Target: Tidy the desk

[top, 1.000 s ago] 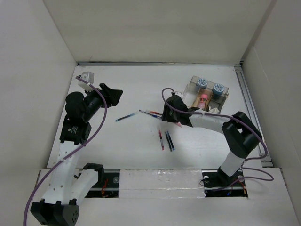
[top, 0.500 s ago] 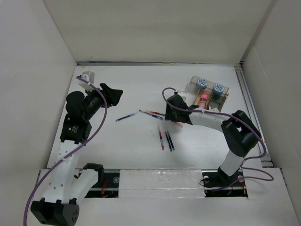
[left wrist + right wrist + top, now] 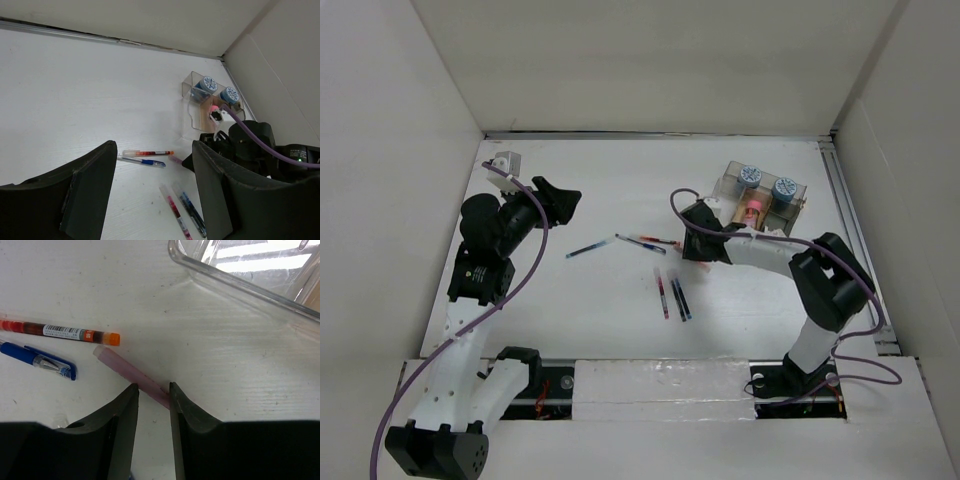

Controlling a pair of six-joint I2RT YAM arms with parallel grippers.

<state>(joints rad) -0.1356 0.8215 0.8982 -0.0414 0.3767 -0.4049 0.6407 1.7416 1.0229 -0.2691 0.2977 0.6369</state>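
- Right gripper (image 3: 151,389): low over the desk. Its dark jaws are drawn nearly together, one on each side of a pale pink translucent stick (image 3: 125,369), and both tips touch it. The stick lies flat on the surface and runs aslant between the jaws.
- Just beside the stick's free end lies a clear-barrelled red pen with an orange tip (image 3: 60,331). Close alongside it is a blue capped pen (image 3: 37,360), nearly parallel.
- On the gripper's other side is a clear plastic compartmented tray (image 3: 240,280). Its rounded corner is near the jaws, apart from the stick.
- Top view: the tray holds two blue-topped round items (image 3: 750,176) along its far side, with a pink item (image 3: 753,208) in front of them.
- Nearer the arm bases, a second red pen (image 3: 663,297) and a dark blue pen (image 3: 680,298) lie side by side. A lone blue pen (image 3: 585,248) lies aslant further left.
- Left gripper (image 3: 154,147): raised over the left part of the desk, jaws wide apart, nothing between them.
- Desk (image 3: 620,180): flat matte white tabletop, walled by white panels, with a metal rail (image 3: 841,210) along its right edge. The pens lie mid-table and the tray sits far right.
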